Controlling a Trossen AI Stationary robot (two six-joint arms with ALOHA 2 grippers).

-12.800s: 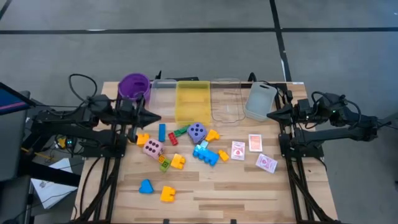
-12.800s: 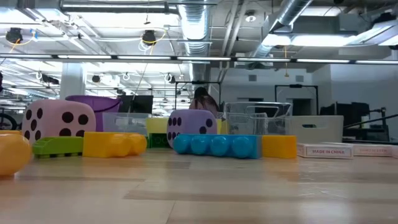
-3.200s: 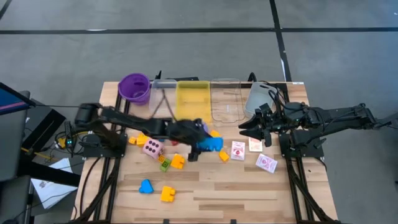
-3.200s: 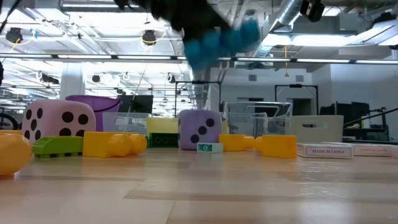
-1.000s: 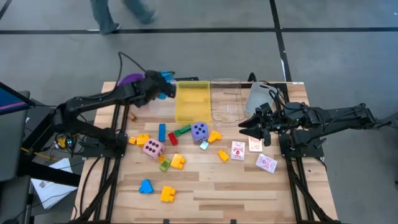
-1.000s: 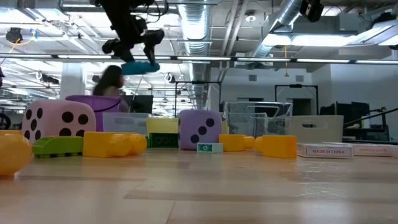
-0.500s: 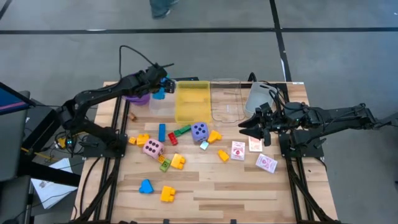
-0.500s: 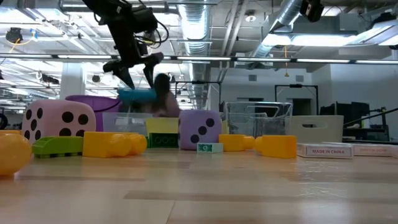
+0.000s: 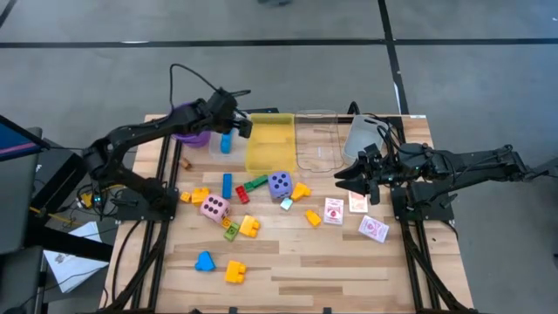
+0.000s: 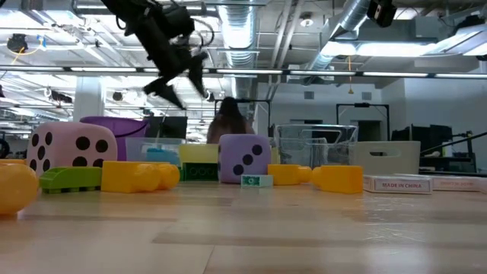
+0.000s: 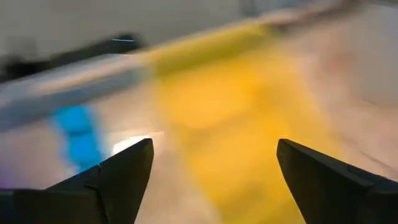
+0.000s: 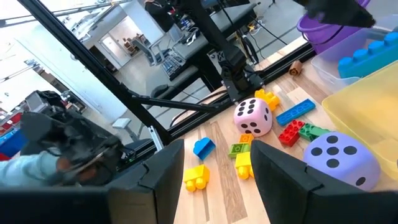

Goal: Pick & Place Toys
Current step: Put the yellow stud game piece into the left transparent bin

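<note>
High view: wooden table (image 9: pixel 349 262) seen from above — the yellow tray (image 9: pixel 268 144) at its far edge serves as landmark for everything below.
Left gripper (image 9: pixel 235 122): over the clear tray (image 9: pixel 225 146) just left of the yellow tray; fingers (image 11: pixel 115 180) spread apart, nothing between them.
Blue block (image 9: pixel 226 142): lying in that clear tray, apart from the gripper above it; it also shows as a blue blur (image 11: pixel 78 130) in the left wrist view.
Purple cup (image 9: pixel 185 126): at the far edge, left of the clear tray.
Right gripper (image 9: pixel 342 179): near-right of the yellow tray, above the table by the cards (image 9: pixel 334 210); fingers (image 12: pixel 283 171) part-way apart, and whether they touch anything I cannot tell.
Purple die (image 9: pixel 278 184): just near of the yellow tray, on the table.
Pink die (image 9: pixel 214 208): near-left of the yellow tray.
Loose blocks: a blue bar (image 9: pixel 227 185), a red (image 9: pixel 243 194) and a green one (image 9: pixel 255 183) lie between the dice; yellow ones (image 9: pixel 248 226) lie nearer still.
Second clear tray (image 9: pixel 317 144): touching the yellow tray's right side — with a grey tray (image 9: pixel 366 139) further right.
Low view: both dice (image 10: pixel 243 158) and the yellow blocks (image 10: pixel 137 175) stand in a row on the tabletop, the left arm (image 10: pixel 163 34) high above them.
</note>
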